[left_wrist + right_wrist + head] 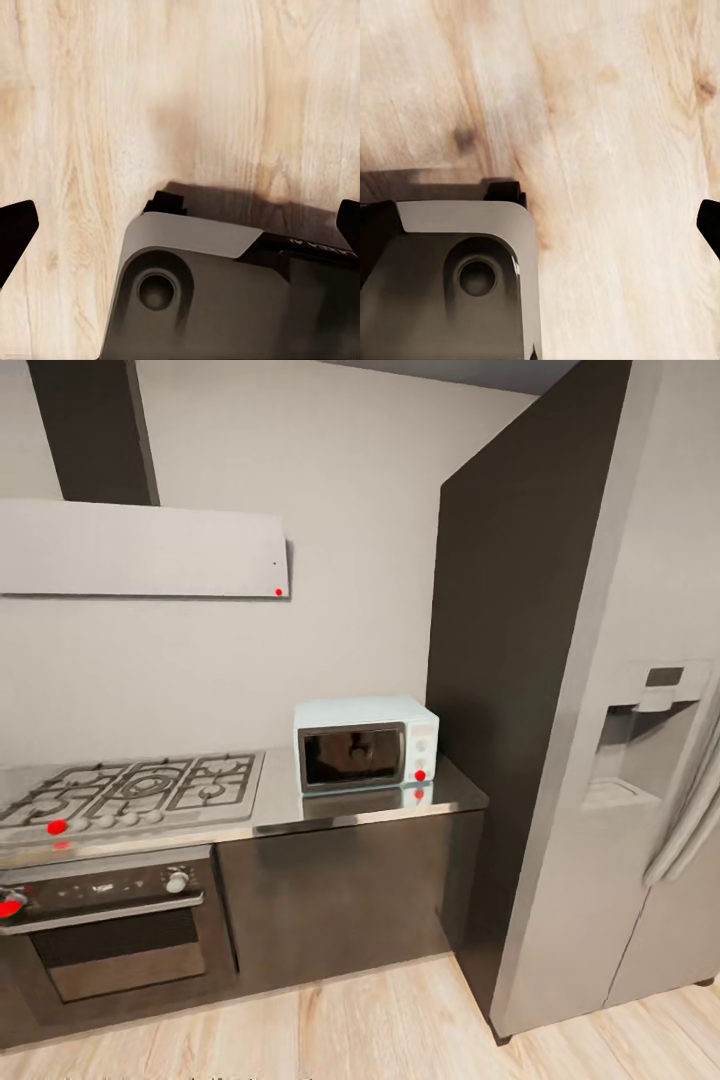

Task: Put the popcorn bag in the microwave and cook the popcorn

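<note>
The pale mint-blue microwave point(366, 742) stands on the glossy grey countertop point(290, 802), close to its right end, with its black glass door closed and a red button at its lower right. The popcorn bag is out of view. In the left wrist view my left gripper point(180, 225) hangs over the wooden floor, its dark fingertips point(15, 229) far apart at the picture's two sides, so it is open with nothing between them. My right gripper point(542, 229) is the same in the right wrist view: open over the floor and holding nothing.
A grey gas hob point(130, 790) lies left of the microwave, above a dark oven point(110, 930). A tall grey fridge point(620, 760) rises on the right. A hood point(140, 548) hangs on the wall. Light wooden floor point(350, 1030) lies before the cabinets. My base point(225, 300) sits below the grippers.
</note>
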You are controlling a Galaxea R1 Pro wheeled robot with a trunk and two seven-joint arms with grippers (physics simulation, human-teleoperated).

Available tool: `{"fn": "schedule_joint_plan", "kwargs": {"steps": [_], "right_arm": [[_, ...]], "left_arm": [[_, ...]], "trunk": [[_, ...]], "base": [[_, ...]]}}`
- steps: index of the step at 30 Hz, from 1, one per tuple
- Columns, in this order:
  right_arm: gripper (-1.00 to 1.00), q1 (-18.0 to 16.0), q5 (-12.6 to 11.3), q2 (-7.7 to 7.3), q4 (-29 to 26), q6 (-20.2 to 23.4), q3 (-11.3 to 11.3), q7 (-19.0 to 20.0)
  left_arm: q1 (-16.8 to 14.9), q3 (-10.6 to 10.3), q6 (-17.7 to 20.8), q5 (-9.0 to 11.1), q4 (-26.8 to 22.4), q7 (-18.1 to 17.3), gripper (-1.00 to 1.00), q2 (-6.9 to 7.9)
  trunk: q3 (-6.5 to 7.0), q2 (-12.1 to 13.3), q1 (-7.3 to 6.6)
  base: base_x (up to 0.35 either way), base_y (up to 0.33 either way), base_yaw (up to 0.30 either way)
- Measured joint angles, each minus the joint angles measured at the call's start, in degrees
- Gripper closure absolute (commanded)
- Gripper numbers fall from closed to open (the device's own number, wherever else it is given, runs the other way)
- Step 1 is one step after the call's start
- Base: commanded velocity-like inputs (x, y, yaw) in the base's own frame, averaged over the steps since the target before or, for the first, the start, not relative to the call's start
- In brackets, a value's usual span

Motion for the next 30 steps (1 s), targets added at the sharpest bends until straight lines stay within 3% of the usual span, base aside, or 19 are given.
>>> {"fn": "schedule_joint_plan", "kwargs": {"steps": [12, 30], "right_arm": [[-1.00, 1.3, 0.1, 0.86, 0.0, -0.3, 0.1, -0.1], [-1.00, 1.6, 0.1, 0.79, 0.0, -0.3, 0.0, -0.1]], "left_arm": [[0.1, 0.0, 0.0, 0.2, 0.0, 0.0, -1.00, 0.17], [0.1, -0.1, 0.0, 0.0, 0.0, 0.0, -1.00, -0.12]], "trunk": [[0.00, 0.0, 0.00], [0.00, 0.0, 0.00]], "base": [[0.000, 0.000, 0.271], [0.000, 0.000, 0.246]]}}
